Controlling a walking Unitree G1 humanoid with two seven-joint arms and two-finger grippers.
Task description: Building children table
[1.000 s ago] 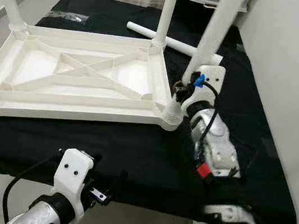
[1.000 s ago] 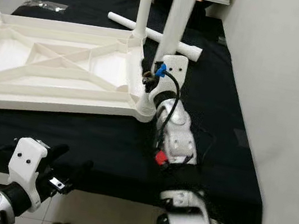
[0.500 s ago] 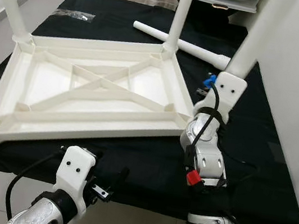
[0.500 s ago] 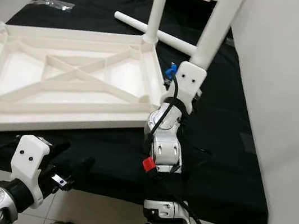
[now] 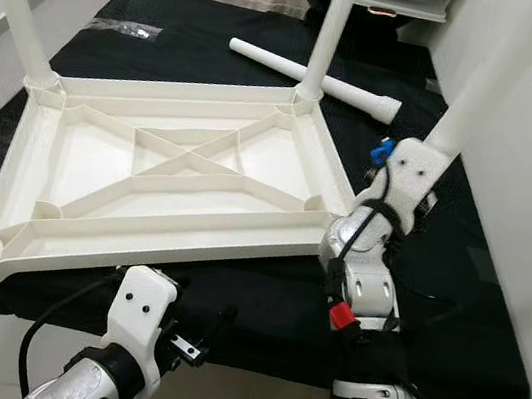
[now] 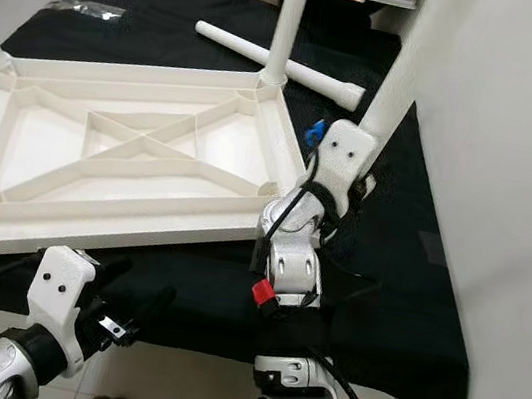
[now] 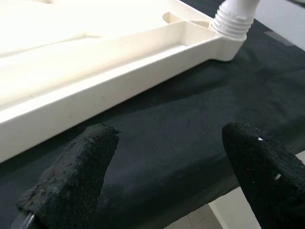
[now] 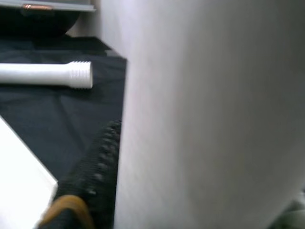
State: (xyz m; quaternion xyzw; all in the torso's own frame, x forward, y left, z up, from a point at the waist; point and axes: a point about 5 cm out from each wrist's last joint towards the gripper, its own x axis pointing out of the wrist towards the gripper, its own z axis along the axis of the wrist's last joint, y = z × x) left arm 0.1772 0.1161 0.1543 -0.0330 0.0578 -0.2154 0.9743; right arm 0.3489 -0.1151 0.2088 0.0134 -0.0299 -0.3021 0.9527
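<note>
Gripping a white leg at the near right corner of the upturned tabletop on black cloth, right gripper pinches it. Left gripper hovers spread at the cloth's near edge. Loose leg lies beyond.

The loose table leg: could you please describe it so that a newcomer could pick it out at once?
On the black cloth, look past the far edge of the upturned white tabletop. There the loose leg lies flat, a white tube with a threaded end. The other legs stand upright in the tabletop's corners.
</note>
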